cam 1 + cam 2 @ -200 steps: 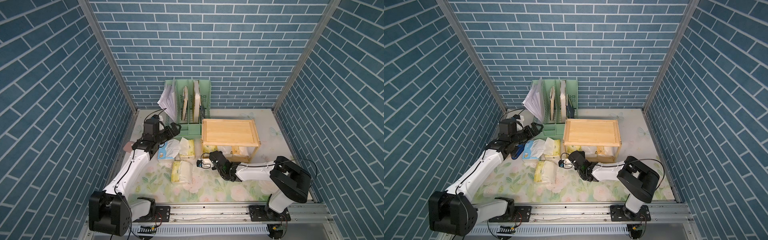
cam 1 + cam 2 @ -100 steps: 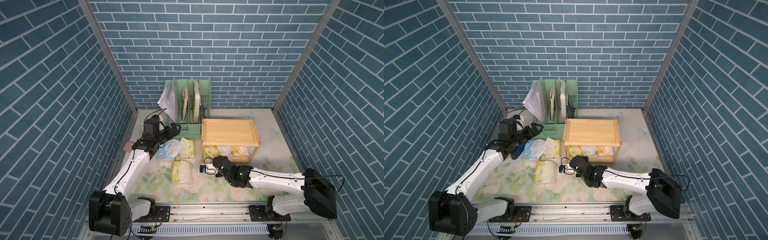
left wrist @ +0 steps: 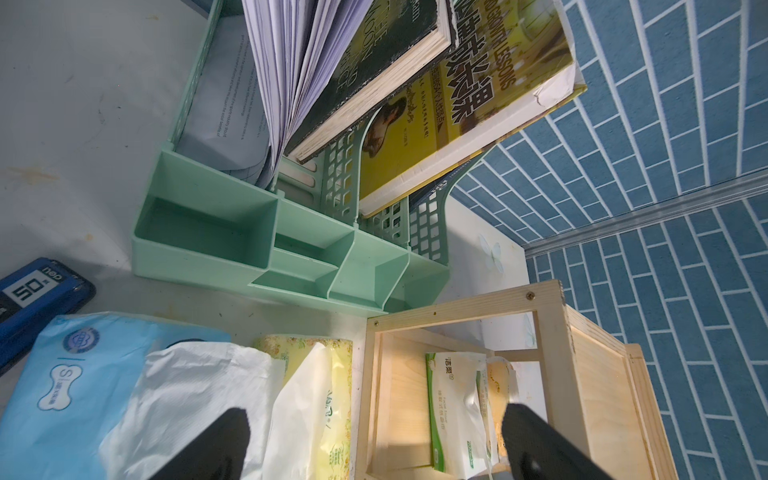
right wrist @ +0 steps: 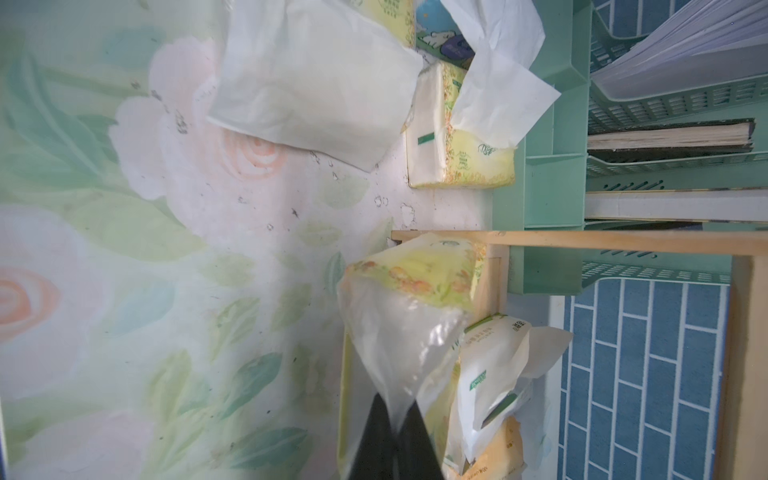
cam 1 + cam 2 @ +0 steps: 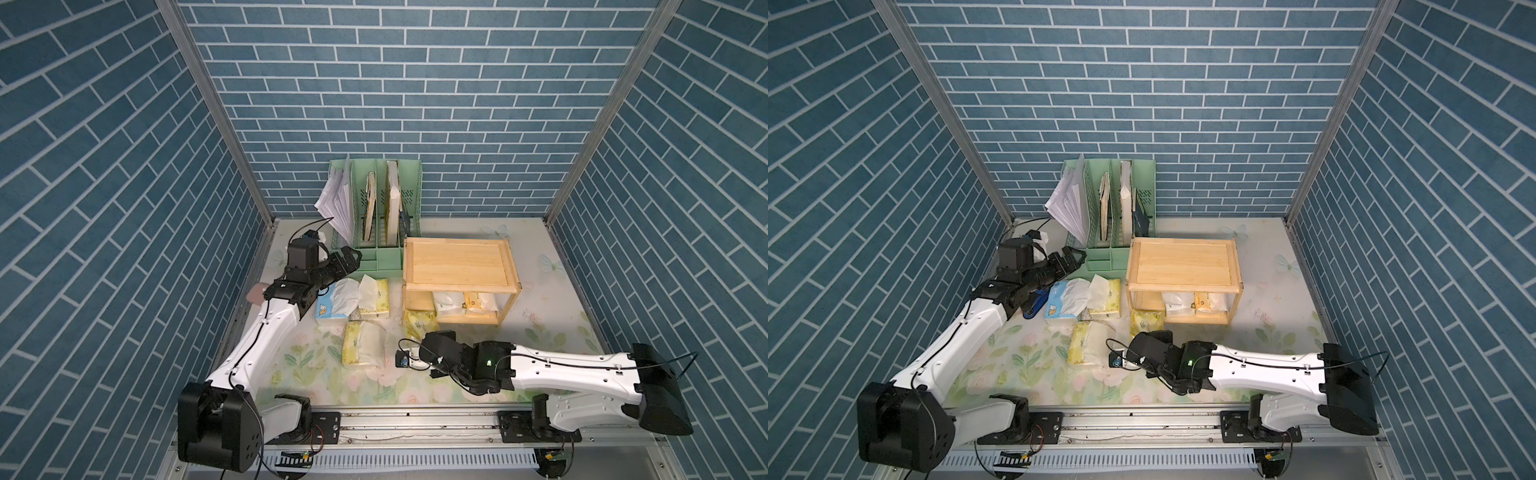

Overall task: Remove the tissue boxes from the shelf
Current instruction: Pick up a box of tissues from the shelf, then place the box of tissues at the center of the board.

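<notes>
We have the right arm [image 5: 561, 370] stretched low across the floral-covered desk [image 5: 316, 374], and the right jaws are pinched together on the loose clear wrapper end of a soft pale yellow tissue pack [image 4: 415, 282]. That pack sits at the corner of the small two-tier light wood shelf [image 5: 457, 264] nearest the left arm [image 5: 266, 332], touching the front leg and, as we judge it, only part way out of the lower tier. Its long axis runs straight away from the right jaws toward the shelf, roughly square to the forearm. We reckon a pull straight back from the shelf, toward the open desk, should free it; a sideways drag could catch it on the leg. Behind it, a soft white pack [image 5: 446, 301] and an orange-yellow pack [image 5: 478, 301] lie side by side on the lower tier, nearer the right arm. A blue-white pack [image 5: 328, 307], a second pale yellow pack [image 5: 376, 297] and a third [image 5: 359, 345] already lie on the desk. The left jaws stand wide apart and empty beside the mint-green plastic file organizer [image 5: 384, 259], facing the shelf's open end.
</notes>
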Controlling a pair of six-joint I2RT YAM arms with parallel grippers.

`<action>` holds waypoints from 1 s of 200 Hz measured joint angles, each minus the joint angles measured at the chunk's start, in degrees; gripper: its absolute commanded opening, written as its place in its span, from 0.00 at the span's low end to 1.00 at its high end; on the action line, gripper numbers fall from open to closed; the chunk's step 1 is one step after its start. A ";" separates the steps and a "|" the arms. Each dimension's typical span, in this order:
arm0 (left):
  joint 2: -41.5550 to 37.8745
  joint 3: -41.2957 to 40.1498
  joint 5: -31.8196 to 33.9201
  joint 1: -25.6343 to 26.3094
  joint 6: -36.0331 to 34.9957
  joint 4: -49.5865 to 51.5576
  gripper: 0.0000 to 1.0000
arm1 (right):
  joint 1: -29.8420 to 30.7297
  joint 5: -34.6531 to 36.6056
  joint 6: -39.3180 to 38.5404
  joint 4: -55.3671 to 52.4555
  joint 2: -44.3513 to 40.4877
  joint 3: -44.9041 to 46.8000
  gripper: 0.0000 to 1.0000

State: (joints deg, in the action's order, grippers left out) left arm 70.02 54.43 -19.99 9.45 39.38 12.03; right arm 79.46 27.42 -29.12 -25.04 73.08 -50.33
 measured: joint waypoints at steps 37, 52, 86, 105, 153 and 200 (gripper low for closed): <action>0.00 0.00 0.28 -0.07 -0.33 0.15 1.00 | 1.44 -0.50 1.60 -1.70 1.09 -1.53 0.00; 0.00 0.00 0.33 -0.07 -0.39 0.15 1.00 | 1.55 -0.44 1.90 -1.33 2.36 -1.53 0.00; 0.00 0.00 0.46 -0.13 -0.44 0.15 1.00 | 1.57 0.28 1.92 1.14 8.83 -1.73 0.00; 0.00 0.00 0.46 -0.13 -0.55 0.15 1.00 | 1.92 0.50 1.92 2.08 12.76 -2.49 0.00; 0.02 0.00 0.44 -0.22 -0.63 0.15 1.00 | 3.67 0.66 2.36 5.75 17.46 -4.46 0.00; 0.04 0.00 0.42 -0.24 -0.74 0.15 1.00 | 5.03 0.59 2.43 6.78 22.47 -5.68 0.07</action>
State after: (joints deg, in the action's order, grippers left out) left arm 70.06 54.43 -19.57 9.21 38.63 12.19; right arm 84.49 28.01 -26.70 -18.26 95.55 -56.01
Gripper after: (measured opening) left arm 0.999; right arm 0.062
